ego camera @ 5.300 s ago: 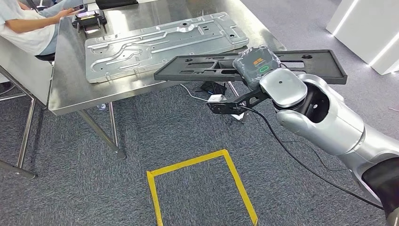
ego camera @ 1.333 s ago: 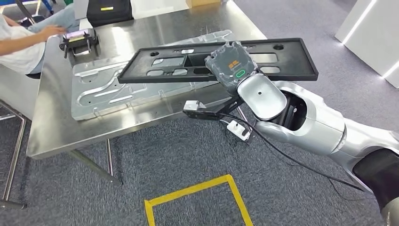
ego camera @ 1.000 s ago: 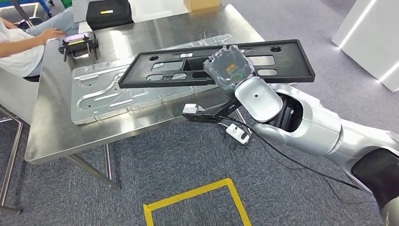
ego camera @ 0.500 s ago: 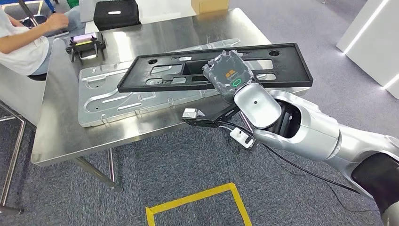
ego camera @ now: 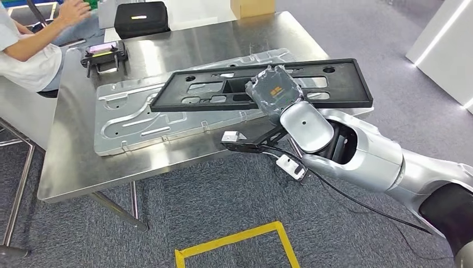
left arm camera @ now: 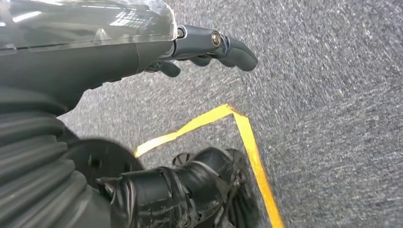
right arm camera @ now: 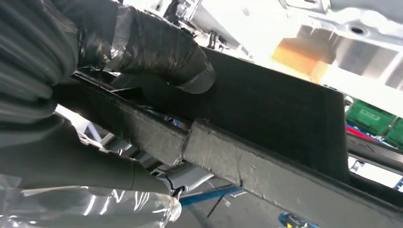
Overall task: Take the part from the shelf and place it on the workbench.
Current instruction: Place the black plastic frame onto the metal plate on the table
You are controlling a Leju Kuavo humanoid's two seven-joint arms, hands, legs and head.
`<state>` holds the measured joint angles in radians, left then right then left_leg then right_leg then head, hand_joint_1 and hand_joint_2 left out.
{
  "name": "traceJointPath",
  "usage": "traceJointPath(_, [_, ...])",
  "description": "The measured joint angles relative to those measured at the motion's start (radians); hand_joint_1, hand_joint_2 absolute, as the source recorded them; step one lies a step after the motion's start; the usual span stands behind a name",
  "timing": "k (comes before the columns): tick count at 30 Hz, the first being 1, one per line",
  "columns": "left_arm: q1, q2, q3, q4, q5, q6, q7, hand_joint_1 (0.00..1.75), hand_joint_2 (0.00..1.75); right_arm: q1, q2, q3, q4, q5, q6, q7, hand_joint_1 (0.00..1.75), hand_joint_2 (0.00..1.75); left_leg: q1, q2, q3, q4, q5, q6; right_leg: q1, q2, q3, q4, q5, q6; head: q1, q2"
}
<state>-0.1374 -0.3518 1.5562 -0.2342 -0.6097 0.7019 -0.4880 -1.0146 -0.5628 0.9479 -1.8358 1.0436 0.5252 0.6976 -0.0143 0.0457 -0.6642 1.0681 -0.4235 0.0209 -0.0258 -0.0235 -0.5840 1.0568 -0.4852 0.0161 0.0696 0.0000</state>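
The right hand (ego camera: 273, 92) is clamped on the black part (ego camera: 223, 89), holding it level above the workbench (ego camera: 72, 162), presumably for flat placement; the left hand (left arm camera: 209, 45) hangs slack, holding nothing.

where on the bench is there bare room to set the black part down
Bare steel lies along the workbench's near edge, in front of the metal panel, and in a strip behind it toward the black case. The middle is crowded: the panel fills it, and the black part in the right robot hand hangs over it.

Stamped metal panel (ego camera: 145, 109), black case (ego camera: 141, 18), cardboard box (ego camera: 252, 7), seated person (ego camera: 25, 42), yellow floor tape (ego camera: 234, 240)
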Motion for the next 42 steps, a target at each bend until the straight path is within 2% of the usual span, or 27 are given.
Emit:
traceJointPath(1, [-0.001, 0.000, 0.000, 0.000, 0.003, 0.000, -0.003, 0.00, 1.75, -0.001, 0.000, 0.000, 0.000, 0.002, 0.005, 0.000, 1.75, 1.75, -0.005, 0.005, 0.007, -0.015, -0.005, 0.004, 0.003, -0.006, 0.004, -0.006, -0.001, 0.005, 0.001, 0.000])
traceJointPath(3, [-0.002, -0.002, 0.000, 0.000, 0.007, 0.000, -0.006, 0.00, 1.75, -0.002, -0.001, 0.000, 0.000, 0.002, 0.012, 0.000, 1.75, 1.75, -0.004, -0.006, 0.015, -0.030, -0.004, 0.015, 0.006, -0.018, 0.010, -0.016, -0.003, 0.018, 0.002, 0.000])
traceJointPath(5, [-0.001, -0.004, 0.000, 0.000, 0.009, 0.000, -0.009, 0.00, 1.75, -0.004, -0.001, -0.001, -0.002, -0.002, 0.015, 0.000, 1.75, 1.75, -0.001, -0.019, 0.030, -0.046, -0.001, 0.025, 0.005, -0.014, 0.007, 0.003, -0.019, 0.026, 0.004, 0.000])
traceJointPath(6, [-0.001, -0.005, 0.000, 0.000, 0.010, 0.000, -0.010, 0.00, 1.75, -0.007, -0.001, -0.001, -0.003, -0.005, 0.015, 0.000, 1.75, 1.75, 0.001, -0.023, 0.038, -0.053, 0.000, 0.030, 0.006, -0.005, -0.012, 0.042, -0.039, 0.028, 0.006, 0.000])
traceJointPath(8, [-0.001, -0.006, 0.000, 0.000, 0.012, 0.000, -0.011, 0.00, 1.75, -0.013, -0.002, -0.001, -0.003, -0.011, 0.019, 0.000, 1.75, 1.75, -0.001, -0.030, 0.047, -0.056, -0.006, 0.039, 0.008, 0.015, -0.083, 0.168, -0.087, 0.026, 0.008, 0.000])
traceJointPath(9, [-0.001, -0.006, 0.000, 0.000, 0.013, 0.000, -0.012, 0.00, 1.75, -0.013, -0.002, -0.001, -0.003, -0.013, 0.022, 0.001, 1.75, 1.75, -0.003, -0.033, 0.050, -0.056, -0.010, 0.043, 0.009, 0.019, -0.120, 0.224, -0.100, 0.025, 0.009, 0.000])
traceJointPath(10, [-0.001, -0.006, 0.000, 0.000, 0.014, 0.000, -0.013, 0.00, 1.75, -0.011, -0.002, 0.000, -0.003, -0.015, 0.026, 0.001, 1.75, 1.75, -0.005, -0.036, 0.054, -0.055, -0.014, 0.046, 0.010, 0.021, -0.143, 0.249, -0.095, 0.023, 0.009, 0.000])
traceJointPath(11, [-0.001, -0.006, 0.000, 0.000, 0.017, 0.000, -0.015, 0.00, 1.75, -0.010, -0.002, 0.000, -0.003, -0.016, 0.029, 0.001, 1.75, 1.75, -0.006, -0.039, 0.059, -0.054, -0.018, 0.047, 0.010, 0.022, -0.148, 0.238, -0.070, 0.020, 0.009, 0.000])
traceJointPath(12, [-0.001, -0.006, 0.000, 0.000, 0.019, 0.000, -0.017, 0.00, 1.75, -0.010, -0.002, 0.000, -0.003, -0.016, 0.031, 0.000, 1.75, 1.75, -0.007, -0.043, 0.064, -0.052, -0.023, 0.046, 0.011, 0.022, -0.132, 0.189, -0.031, 0.016, 0.009, 0.000])
traceJointPath(13, [-0.001, -0.006, 0.000, 0.000, 0.021, 0.000, -0.019, 0.00, 1.75, -0.011, -0.002, 0.000, -0.003, -0.016, 0.032, 0.000, 1.75, 1.75, -0.007, -0.045, 0.069, -0.050, -0.029, 0.044, 0.013, 0.022, -0.107, 0.121, 0.011, 0.011, 0.009, 0.000])
traceJointPath(15, [-0.002, -0.007, 0.000, 0.000, 0.024, 0.000, -0.022, 0.00, 1.75, -0.016, -0.002, 0.000, -0.003, -0.016, 0.032, 0.000, 1.75, 1.75, -0.011, -0.049, 0.072, -0.043, -0.039, 0.037, 0.019, 0.022, -0.057, 0.011, 0.054, 0.003, 0.009, 0.000])
traceJointPath(17, [-0.002, -0.007, 0.000, 0.000, 0.024, 0.000, -0.023, 0.00, 1.75, -0.019, -0.001, 0.000, -0.004, -0.016, 0.032, 0.000, 1.75, 1.75, -0.013, -0.051, 0.072, -0.042, -0.044, 0.030, 0.023, 0.023, -0.040, -0.019, 0.052, -0.002, 0.008, 0.000])
traceJointPath(20, [-0.002, -0.005, 0.000, 0.000, 0.024, 0.000, -0.024, 0.00, 1.75, -0.019, -0.001, 0.000, -0.006, -0.016, 0.032, 0.000, 1.75, 1.75, -0.014, -0.051, 0.070, -0.030, -0.060, 0.015, 0.011, 0.026, -0.030, -0.032, 0.052, -0.011, 0.005, 0.000])
traceJointPath(22, [-0.002, -0.005, 0.000, 0.000, 0.024, 0.000, -0.023, 0.00, 1.75, -0.021, -0.001, 0.000, -0.007, -0.016, 0.033, 0.000, 1.75, 1.75, -0.007, -0.051, 0.029, 0.056, -0.104, -0.003, 0.005, 0.025, -0.020, -0.039, 0.049, -0.017, -0.001, 0.000])
traceJointPath(24, [-0.001, -0.005, 0.000, 0.000, 0.023, 0.000, -0.021, 0.00, 1.75, -0.023, -0.001, 0.001, -0.008, -0.016, 0.035, 0.000, 1.75, 1.75, 0.005, -0.050, -0.043, 0.184, -0.148, -0.017, 0.003, 0.024, -0.014, -0.039, 0.043, -0.020, -0.004, 0.000])
traceJointPath(25, [0.000, -0.004, 0.000, 0.000, 0.023, 0.000, -0.019, 0.00, 1.75, -0.022, -0.001, 0.002, -0.008, -0.016, 0.036, 0.000, 1.75, 1.75, 0.010, -0.050, -0.069, 0.221, -0.149, -0.021, 0.002, 0.025, -0.011, -0.039, 0.040, -0.020, -0.005, 0.000])
traceJointPath(26, [0.000, -0.004, 0.000, 0.000, 0.023, 0.000, -0.017, 0.00, 1.75, -0.022, -0.001, 0.003, -0.008, -0.016, 0.038, 0.000, 1.75, 1.75, 0.013, -0.050, -0.078, 0.222, -0.132, -0.024, 0.000, 0.026, -0.006, -0.038, 0.035, -0.018, -0.005, 0.000])
traceJointPath(27, [0.001, -0.004, 0.000, 0.000, 0.023, 0.000, -0.014, 0.00, 1.75, -0.023, -0.001, 0.004, -0.008, -0.015, 0.041, 0.000, 1.75, 1.75, 0.016, -0.050, -0.068, 0.184, -0.096, -0.026, -0.002, 0.027, 0.001, -0.038, 0.030, -0.016, -0.005, 0.000])
traceJointPath(29, [0.002, -0.004, 0.000, 0.000, 0.023, 0.000, -0.010, 0.00, 1.75, -0.026, -0.001, 0.005, -0.010, -0.012, 0.051, 0.000, 1.75, 1.75, 0.018, -0.050, -0.012, 0.052, -0.017, -0.024, -0.004, 0.029, 0.017, -0.038, 0.019, -0.009, -0.005, 0.000])
traceJointPath(30, [0.002, -0.004, 0.000, 0.000, 0.022, 0.000, -0.008, 0.00, 1.75, -0.029, -0.001, 0.005, -0.011, -0.010, 0.057, 0.000, 1.75, 1.75, 0.016, -0.051, 0.016, -0.006, 0.003, -0.020, -0.004, 0.031, 0.022, -0.038, 0.014, -0.004, -0.005, 0.000])
traceJointPath(31, [0.003, -0.003, 0.000, 0.000, 0.021, 0.000, -0.007, 0.00, 1.75, -0.031, -0.001, 0.004, -0.012, -0.009, 0.062, 0.000, 1.75, 1.75, 0.014, -0.051, 0.032, -0.038, 0.007, -0.016, -0.003, 0.032, 0.025, -0.040, 0.011, 0.001, -0.005, 0.000])
traceJointPath(35, [0.010, -0.004, 0.000, 0.000, 0.009, 0.000, -0.003, 0.00, 1.75, -0.033, -0.002, 0.001, -0.017, -0.007, 0.067, 0.001, 1.75, 1.75, 0.013, -0.050, 0.053, -0.067, -0.003, 0.007, -0.003, 0.032, 0.026, -0.040, 0.000, 0.021, -0.005, 0.000])
traceJointPath(37, [0.012, -0.004, 0.000, 0.000, 0.004, 0.000, -0.004, 0.00, 1.75, -0.036, -0.002, -0.002, -0.020, -0.004, 0.067, 0.001, 1.75, 1.75, 0.017, -0.049, 0.068, -0.080, -0.003, 0.020, -0.003, 0.029, -0.009, 0.036, -0.037, 0.025, -0.003, 0.000])
traceJointPath(39, [0.013, -0.004, 0.000, 0.000, 0.002, 0.000, -0.004, 0.00, 1.75, -0.036, -0.003, -0.004, -0.020, 0.000, 0.067, 0.001, 1.75, 1.75, 0.015, -0.049, 0.075, -0.082, -0.009, 0.028, -0.001, 0.028, -0.089, 0.181, -0.090, 0.027, -0.002, 0.000])
traceJointPath(40, [0.014, -0.004, 0.000, 0.000, 0.002, 0.000, -0.003, 0.00, 1.75, -0.033, -0.004, -0.004, -0.020, 0.001, 0.067, 0.001, 1.75, 1.75, 0.014, -0.050, 0.079, -0.081, -0.013, 0.030, 0.000, 0.028, -0.129, 0.241, -0.104, 0.028, -0.001, 0.000])
traceJointPath(41, [0.014, -0.004, 0.000, 0.000, 0.002, 0.000, -0.003, 0.00, 1.75, -0.031, -0.006, -0.004, -0.020, 0.001, 0.067, 0.001, 1.75, 1.75, 0.013, -0.050, 0.083, -0.080, -0.017, 0.031, 0.000, 0.028, -0.153, 0.267, -0.097, 0.029, -0.001, 0.000])
traceJointPath(42, [0.015, -0.004, 0.000, 0.000, 0.002, 0.000, -0.003, 0.00, 1.75, -0.029, -0.007, -0.004, -0.020, 0.002, 0.067, 0.000, 1.75, 1.75, 0.013, -0.051, 0.088, -0.077, -0.023, 0.030, 0.000, 0.028, -0.158, 0.257, -0.073, 0.028, -0.001, 0.000])
